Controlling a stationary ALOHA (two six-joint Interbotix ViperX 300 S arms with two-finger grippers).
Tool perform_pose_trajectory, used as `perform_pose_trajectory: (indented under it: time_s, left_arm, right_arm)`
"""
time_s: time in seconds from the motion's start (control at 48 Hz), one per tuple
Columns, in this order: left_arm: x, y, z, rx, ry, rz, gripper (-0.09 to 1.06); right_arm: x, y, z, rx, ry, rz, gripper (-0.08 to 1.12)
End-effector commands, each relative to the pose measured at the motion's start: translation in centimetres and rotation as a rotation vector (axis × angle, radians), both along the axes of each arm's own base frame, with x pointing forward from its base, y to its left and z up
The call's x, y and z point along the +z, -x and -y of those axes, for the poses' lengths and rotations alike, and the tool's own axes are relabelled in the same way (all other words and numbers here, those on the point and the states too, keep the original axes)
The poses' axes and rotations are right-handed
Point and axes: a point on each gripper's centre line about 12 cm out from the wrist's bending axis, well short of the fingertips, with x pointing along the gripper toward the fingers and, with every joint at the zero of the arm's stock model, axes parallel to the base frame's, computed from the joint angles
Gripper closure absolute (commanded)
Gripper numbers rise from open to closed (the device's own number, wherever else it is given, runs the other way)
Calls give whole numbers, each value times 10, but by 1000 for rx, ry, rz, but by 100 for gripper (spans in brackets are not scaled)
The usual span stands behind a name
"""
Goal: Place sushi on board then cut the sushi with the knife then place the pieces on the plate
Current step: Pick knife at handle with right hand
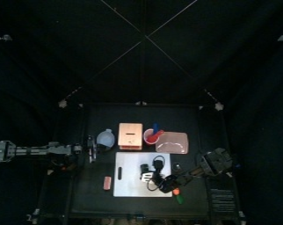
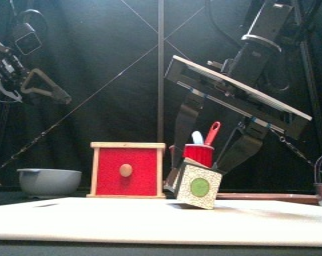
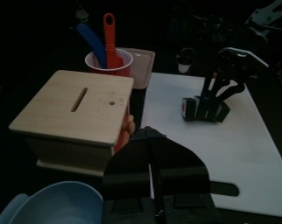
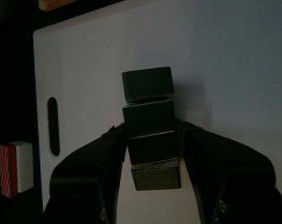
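Right gripper [image 4: 151,133] pinching the sushi [image 4: 147,109] over the board [image 4: 225,79] — roll running straight out from the jaws — left gripper [image 3: 147,140] off the board, jaws together.

Dark green sushi roll [image 2: 197,186], its end face pale with a round green centre. White board [image 1: 130,176]. Pale wood box [image 2: 128,170], drawer front red. Red cup [image 2: 199,155], blue knife [image 3: 88,37], red knife [image 3: 109,35]. Blue-grey bowl [image 2: 49,181]. Pink tray [image 1: 173,141]. My right fingers [image 4: 85,175] black, worktop [image 1: 91,202] black.

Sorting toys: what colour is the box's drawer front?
Red drawer front, clearest in the front view.
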Motion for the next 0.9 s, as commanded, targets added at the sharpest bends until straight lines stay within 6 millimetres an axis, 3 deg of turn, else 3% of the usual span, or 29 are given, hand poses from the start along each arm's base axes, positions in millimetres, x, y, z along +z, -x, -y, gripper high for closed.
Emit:
perform_pose_trajectory:
  time_s: [0.021,0.417,0.896]
  left_arm:
    - [4,-2,-1,3,-2,11,100]
    - [2,-1,-1,3,1,-6,100]
    - [3,-2,-1,4,5,-2,100]
  right_arm:
    - [11,-2,1,3,-3,27,21]
    - [14,-1,3,13,8,34,15]
    - [79,-4,16,328,290,248,15]
